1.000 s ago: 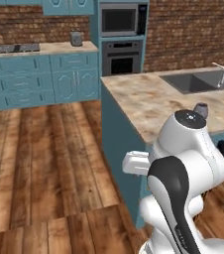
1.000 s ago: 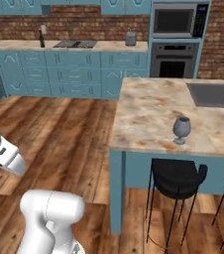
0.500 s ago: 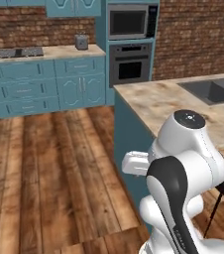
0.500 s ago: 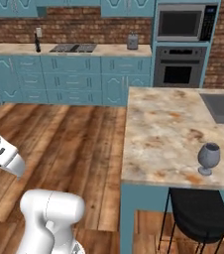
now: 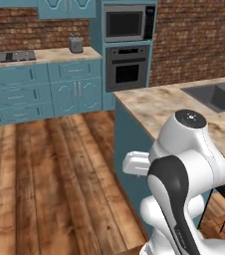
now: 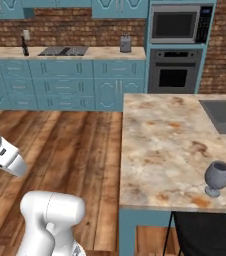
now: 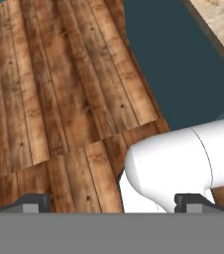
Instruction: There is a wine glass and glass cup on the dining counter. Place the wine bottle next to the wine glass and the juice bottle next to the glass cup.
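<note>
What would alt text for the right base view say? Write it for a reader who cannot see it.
A small grey-blue wine glass stands upright near the front edge of the marbled dining counter, right of centre. Behind it an inset grey sink meets the right edge; teal cabinets, a wall oven and a microwave line the brick back wall.

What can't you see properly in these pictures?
- Wine glass: in the right base view it is too small to tell whether anything is inside it.
- Sink: cut off by the right edge of the right base view.
- Gripper: in the hand view its fingertips barely rise above the bottom edge.
</note>
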